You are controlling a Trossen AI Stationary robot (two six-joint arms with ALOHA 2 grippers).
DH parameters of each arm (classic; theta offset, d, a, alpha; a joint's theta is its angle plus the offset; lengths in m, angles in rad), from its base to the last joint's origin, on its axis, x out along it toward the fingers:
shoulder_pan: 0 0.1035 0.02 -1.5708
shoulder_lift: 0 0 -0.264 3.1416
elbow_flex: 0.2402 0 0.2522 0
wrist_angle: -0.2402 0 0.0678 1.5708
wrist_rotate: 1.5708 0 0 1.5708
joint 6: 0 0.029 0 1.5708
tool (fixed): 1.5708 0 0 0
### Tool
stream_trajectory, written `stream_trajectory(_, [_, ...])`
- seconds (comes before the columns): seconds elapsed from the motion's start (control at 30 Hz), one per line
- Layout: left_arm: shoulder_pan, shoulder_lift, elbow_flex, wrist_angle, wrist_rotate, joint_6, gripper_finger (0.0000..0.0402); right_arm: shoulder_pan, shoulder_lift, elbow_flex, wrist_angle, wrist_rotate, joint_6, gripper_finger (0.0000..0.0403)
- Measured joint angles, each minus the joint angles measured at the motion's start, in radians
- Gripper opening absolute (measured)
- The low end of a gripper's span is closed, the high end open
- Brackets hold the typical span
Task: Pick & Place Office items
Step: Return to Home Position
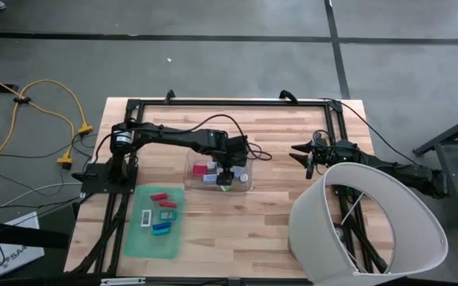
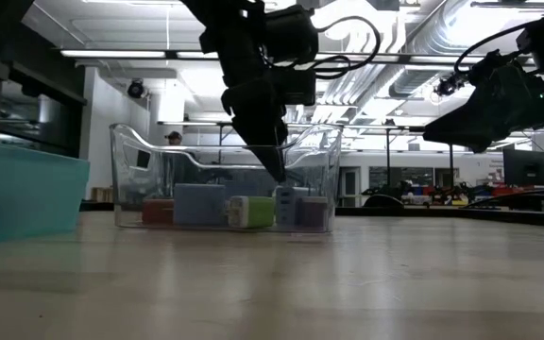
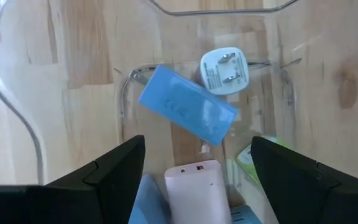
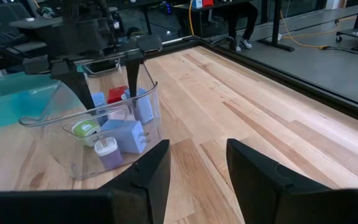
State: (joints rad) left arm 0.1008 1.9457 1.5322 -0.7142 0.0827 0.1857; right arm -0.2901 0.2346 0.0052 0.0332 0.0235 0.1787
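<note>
A clear bin [image 1: 217, 171] stands mid-table and holds several office items: a blue block [image 3: 188, 111], a white plug piece [image 3: 224, 70], a pale pink piece [image 3: 197, 186] and a green one [image 3: 252, 158]. My left gripper [image 3: 194, 168] is open and points down into the bin [image 2: 225, 179]. The pink piece lies between its fingers, apart from both. More office items, red [image 1: 159, 196], white [image 1: 147, 217], teal [image 1: 165, 214] and blue [image 1: 161, 227], lie in the green bin [image 1: 137, 238]. My right gripper [image 4: 197, 174] waits open at the table's right, with nothing between its fingers.
A large white drum-shaped shade [image 1: 364, 226] covers the near right of the table. A black frame [image 1: 229, 102] runs along the far edge and both sides. Bare wood lies between the bin and the right arm [image 1: 332, 152]. Yellow cables [image 1: 46, 103] lie on the floor to the left.
</note>
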Motion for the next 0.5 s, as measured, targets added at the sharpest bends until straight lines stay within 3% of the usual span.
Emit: stream_trajectory(0.5, [-0.001,0.000,0.000,0.000,-0.007,0.000,0.0285,0.000,0.000,0.000,0.000,0.000,0.000,0.0144])
